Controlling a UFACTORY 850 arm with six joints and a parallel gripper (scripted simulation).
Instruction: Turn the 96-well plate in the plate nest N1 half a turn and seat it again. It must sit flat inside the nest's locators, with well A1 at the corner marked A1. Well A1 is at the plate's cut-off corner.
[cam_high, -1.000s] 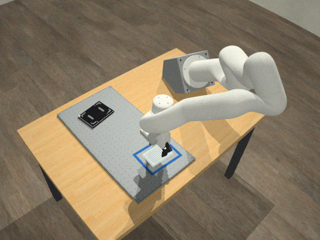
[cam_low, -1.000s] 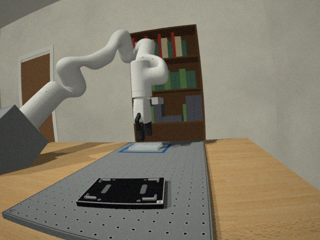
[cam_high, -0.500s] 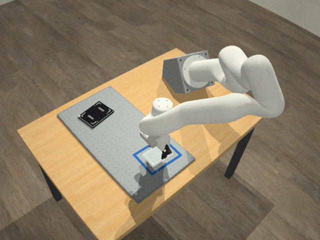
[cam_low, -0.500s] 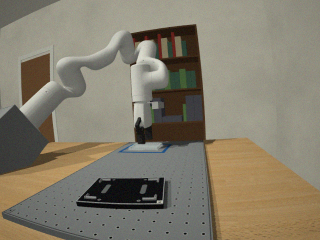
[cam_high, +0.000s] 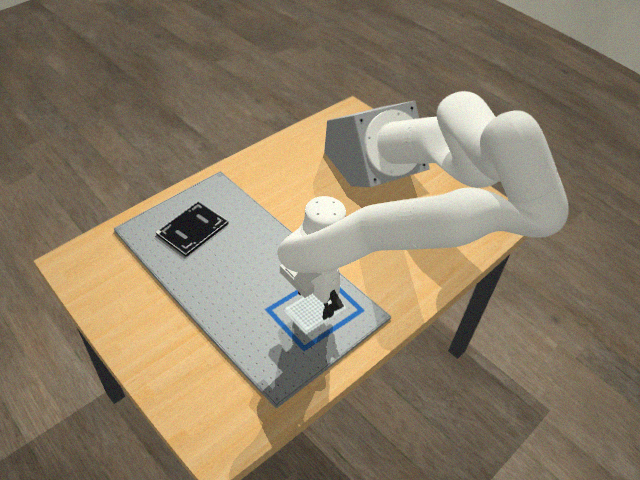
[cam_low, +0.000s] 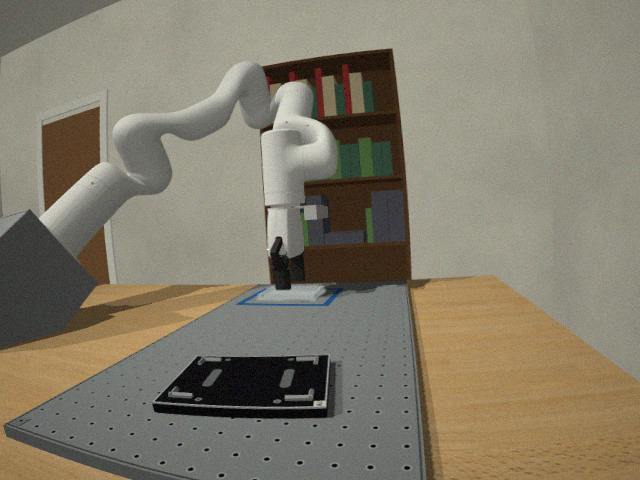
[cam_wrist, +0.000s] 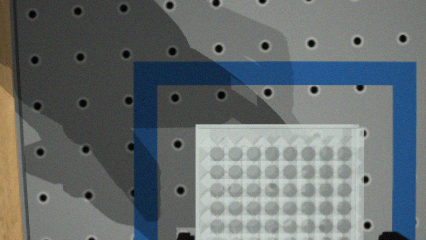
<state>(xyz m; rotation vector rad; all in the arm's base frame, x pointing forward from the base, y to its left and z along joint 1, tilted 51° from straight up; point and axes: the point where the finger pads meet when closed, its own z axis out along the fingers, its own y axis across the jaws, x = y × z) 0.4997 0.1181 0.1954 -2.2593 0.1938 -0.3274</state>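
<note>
The clear 96-well plate (cam_high: 307, 314) lies flat inside a blue taped square (cam_high: 336, 330) at the near right end of the grey perforated board. It also shows in the exterior view (cam_low: 292, 293) and in the wrist view (cam_wrist: 277, 182). The black plate nest N1 (cam_high: 192, 227) sits at the board's other end with nothing in it (cam_low: 248, 384). My gripper (cam_high: 311, 308) is open and low over the plate, with a black fingertip on each side of it (cam_wrist: 290, 236), apart from its edges. I cannot tell where the cut-off corner is.
The grey perforated board (cam_high: 242, 279) lies on a wooden table. The arm's grey base mount (cam_high: 361, 144) stands at the table's back right. The board's edge runs close to the left of the blue square (cam_wrist: 20, 150).
</note>
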